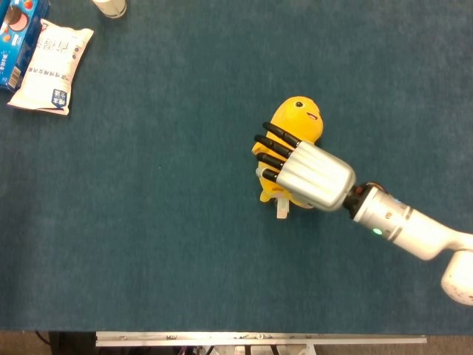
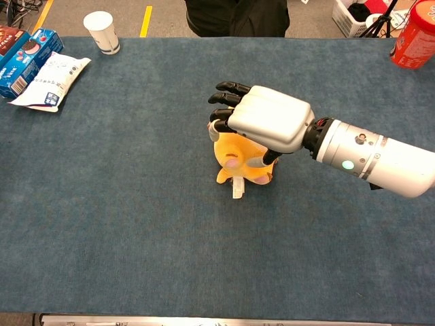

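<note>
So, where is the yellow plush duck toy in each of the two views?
Head view: yellow plush duck toy right of centre, partly under the right hand.
Chest view: toy near centre, mostly under the same hand.
Shared landmark: white snack packet, top left.

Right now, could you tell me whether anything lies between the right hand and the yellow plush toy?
Nothing visible does. The right hand lies directly over the plush toy, its fingers draped across the body; the snack bag and cup sit far off.

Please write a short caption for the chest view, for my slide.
Right robot hand placed over a yellow plush toy lying on a blue table.
</note>
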Controlling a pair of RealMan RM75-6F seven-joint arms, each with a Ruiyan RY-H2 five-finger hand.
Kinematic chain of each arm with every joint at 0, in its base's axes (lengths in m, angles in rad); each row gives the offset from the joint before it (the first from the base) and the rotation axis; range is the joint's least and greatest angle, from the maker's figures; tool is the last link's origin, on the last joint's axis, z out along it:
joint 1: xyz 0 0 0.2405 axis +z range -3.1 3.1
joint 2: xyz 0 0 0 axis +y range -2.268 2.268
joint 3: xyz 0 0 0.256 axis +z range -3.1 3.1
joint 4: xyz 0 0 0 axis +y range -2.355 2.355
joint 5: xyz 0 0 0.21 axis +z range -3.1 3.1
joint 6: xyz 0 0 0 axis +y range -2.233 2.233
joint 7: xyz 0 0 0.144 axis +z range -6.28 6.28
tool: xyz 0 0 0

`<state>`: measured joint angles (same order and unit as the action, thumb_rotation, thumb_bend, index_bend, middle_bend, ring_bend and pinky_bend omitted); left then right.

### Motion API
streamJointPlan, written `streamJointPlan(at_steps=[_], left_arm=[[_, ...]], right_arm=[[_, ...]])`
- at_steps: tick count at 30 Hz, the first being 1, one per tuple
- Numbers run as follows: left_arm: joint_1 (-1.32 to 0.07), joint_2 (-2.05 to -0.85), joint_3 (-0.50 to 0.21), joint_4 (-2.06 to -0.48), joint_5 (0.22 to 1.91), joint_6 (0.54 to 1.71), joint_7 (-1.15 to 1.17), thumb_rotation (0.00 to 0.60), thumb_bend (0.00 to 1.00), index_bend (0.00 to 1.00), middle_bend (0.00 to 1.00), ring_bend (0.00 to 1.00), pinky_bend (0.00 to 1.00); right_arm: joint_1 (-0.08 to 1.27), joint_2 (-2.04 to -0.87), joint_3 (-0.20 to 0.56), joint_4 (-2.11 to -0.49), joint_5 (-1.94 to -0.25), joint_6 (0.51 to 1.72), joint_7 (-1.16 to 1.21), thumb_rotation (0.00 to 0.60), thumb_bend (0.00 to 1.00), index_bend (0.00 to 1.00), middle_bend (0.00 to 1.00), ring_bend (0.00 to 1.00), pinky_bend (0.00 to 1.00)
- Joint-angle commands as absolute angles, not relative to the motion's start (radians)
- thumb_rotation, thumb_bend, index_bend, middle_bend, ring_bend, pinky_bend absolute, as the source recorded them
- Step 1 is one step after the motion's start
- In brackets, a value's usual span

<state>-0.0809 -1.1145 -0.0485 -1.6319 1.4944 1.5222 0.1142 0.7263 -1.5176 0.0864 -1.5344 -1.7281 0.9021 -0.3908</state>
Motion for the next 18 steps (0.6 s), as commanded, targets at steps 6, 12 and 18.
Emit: streamJointPlan(at_steps=[6,12,18], left_arm=[[-0.076,-1.111,-0.049,-1.623,1.490,1.525,0.105,0.600,0.39,0.44,0.43,0.32,0.42],[-0.075,-1.110,-0.050,-1.621,1.495,1.528,0.097,0.600,0.39,0.44,0.43,0.32,0.42],[-0.074,-1.108,-0.049,-1.621,1.496,1.527,0.091,0.600,0.39,0.44,0.43,0.32,0.42]], right_arm=[[0.745,-1.559,0.060,-1.476,-1.731,0.913,-0.394,0.600,0.11,0.44,0.30,0.10,0.00],[0.757,-1.575,0.052,-1.452,-1.722,0.914,-0.394,0.600,0.12,0.46,0.30,0.10,0.00],[0.763,-1.600,0.038,-1.424,-1.729,0.936,-0.364,0.600,0.17,0.68,0.34,0.10,0.00]])
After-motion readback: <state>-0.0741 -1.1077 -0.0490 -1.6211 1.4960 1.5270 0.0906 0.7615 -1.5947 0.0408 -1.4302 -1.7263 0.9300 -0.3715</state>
